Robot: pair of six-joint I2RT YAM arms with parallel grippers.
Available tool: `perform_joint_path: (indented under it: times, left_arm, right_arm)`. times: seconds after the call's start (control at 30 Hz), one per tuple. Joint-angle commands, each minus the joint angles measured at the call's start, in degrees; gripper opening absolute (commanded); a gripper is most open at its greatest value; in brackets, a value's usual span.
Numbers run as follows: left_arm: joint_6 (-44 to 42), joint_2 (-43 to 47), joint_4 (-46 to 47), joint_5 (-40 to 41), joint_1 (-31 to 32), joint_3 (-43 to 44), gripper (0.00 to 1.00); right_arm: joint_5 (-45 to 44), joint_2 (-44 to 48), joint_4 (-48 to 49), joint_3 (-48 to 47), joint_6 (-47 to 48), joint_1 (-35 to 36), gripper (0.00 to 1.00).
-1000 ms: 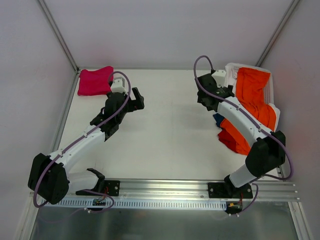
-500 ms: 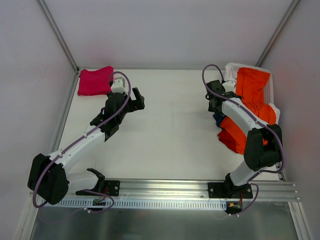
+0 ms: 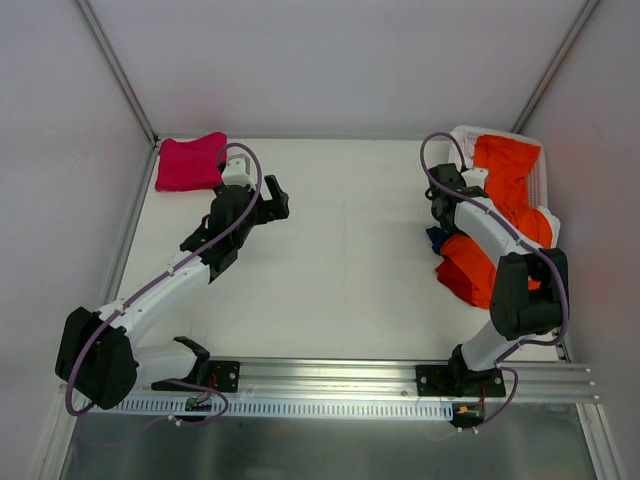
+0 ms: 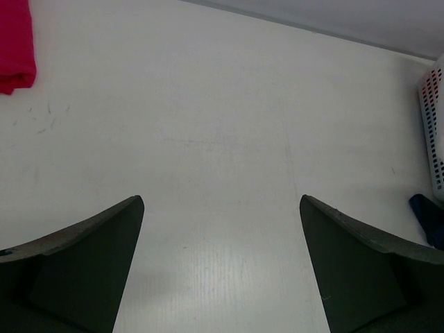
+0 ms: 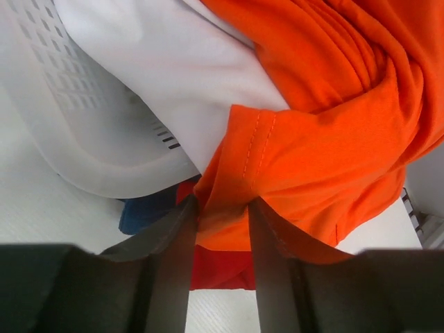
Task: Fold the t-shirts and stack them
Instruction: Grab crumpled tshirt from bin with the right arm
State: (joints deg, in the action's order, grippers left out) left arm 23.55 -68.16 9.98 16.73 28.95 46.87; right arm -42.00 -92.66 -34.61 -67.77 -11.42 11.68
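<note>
A bright orange t-shirt (image 3: 505,180) hangs over the rim of the white basket (image 3: 543,182) at the right. My right gripper (image 3: 458,196) is at the basket's near-left side, and in the right wrist view it (image 5: 222,208) is closing on a hanging fold of the orange t-shirt (image 5: 326,104). A white t-shirt (image 5: 173,76) lies under the orange one. On the table below lie a red t-shirt (image 3: 465,270) and a dark blue one (image 3: 436,238). A folded magenta t-shirt (image 3: 190,162) rests at the far left corner. My left gripper (image 3: 278,200) hovers open to the right of it, holding nothing (image 4: 222,205).
The basket's slotted wall (image 5: 62,125) curves close to my right fingers. The left wrist view shows bare white table, the magenta cloth's edge (image 4: 15,41) at top left and the basket (image 4: 433,139) at far right. Metal frame posts stand at the table's back corners.
My right gripper has moved right, up to the basket, and is closing from wide open onto the orange fold. The left arm has stayed still.
</note>
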Motion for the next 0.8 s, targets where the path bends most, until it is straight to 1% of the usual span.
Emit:
perform_joint_path:
  times: [0.0,0.03,0.07,0.17,0.27,0.33,0.43,0.5,0.57,0.6,0.67,0.7,0.77]
  left_arm:
    - [0.1,0.0,0.9,0.5,0.6,-0.2,0.97]
    - [0.1,-0.1,0.9,0.4,0.5,-0.2,0.97]
    - [0.1,-0.2,1.0,0.5,0.5,-0.2,0.97]
    - [0.1,-0.6,1.0,0.4,0.5,-0.1,0.97]
    - [0.2,-1.0,1.0,0.2,0.6,0.1,0.97]
    - [0.2,-1.2,0.9,0.1,0.5,0.2,0.97]
    - [0.3,-1.4,0.9,0.1,0.5,0.3,0.97]
    - [0.4,-1.6,0.9,0.0,0.5,0.4,0.97]
    - [0.4,-1.7,0.9,-0.1,0.5,0.5,0.97]
    - [0.4,-1.7,1.0,0.0,0.5,0.6,0.97]
    - [0.4,-1.6,1.0,0.1,0.5,0.5,0.97]
    - [0.5,-1.4,0.9,0.3,0.6,0.4,0.97]
    - [0.5,-0.9,1.0,0.8,0.6,0.2,0.97]
  right_arm:
    - [-0.4,1.3,0.4,-0.1,-0.6,-0.1,0.34]
    - [-0.1,1.2,0.3,0.0,-0.7,-0.1,0.31]
    - [-0.2,1.1,0.3,-0.1,-0.8,-0.1,0.24]
    - [0.0,1.3,-0.3,-0.3,-1.3,-0.1,0.12]
    - [-0.7,2.8,-1.1,-0.5,-1.9,0.8,0.07]
    - [-1.1,4.2,-1.2,-1.1,-1.7,1.8,0.00]
    - [-0.8,6.6,-2.6,-2.5,-1.3,4.0,0.00]
    - [0.5,7.7,-4.0,-5.2,-1.0,5.7,0.01]
    - [0.5,7.6,-6.0,-9.0,-1.1,9.7,0.00]
    - [0.6,7.1,-6.4,-10.5,-1.1,13.1,0.01]
    - [0.7,6.0,-7.3,-13.6,-1.7,16.4,0.01]
    - [1.9,4.1,-7.4,-16.8,-1.9,19.8,0.01]
    - [3.6,0.9,-7.3,-20.3,-2.6,23.4,0.01]
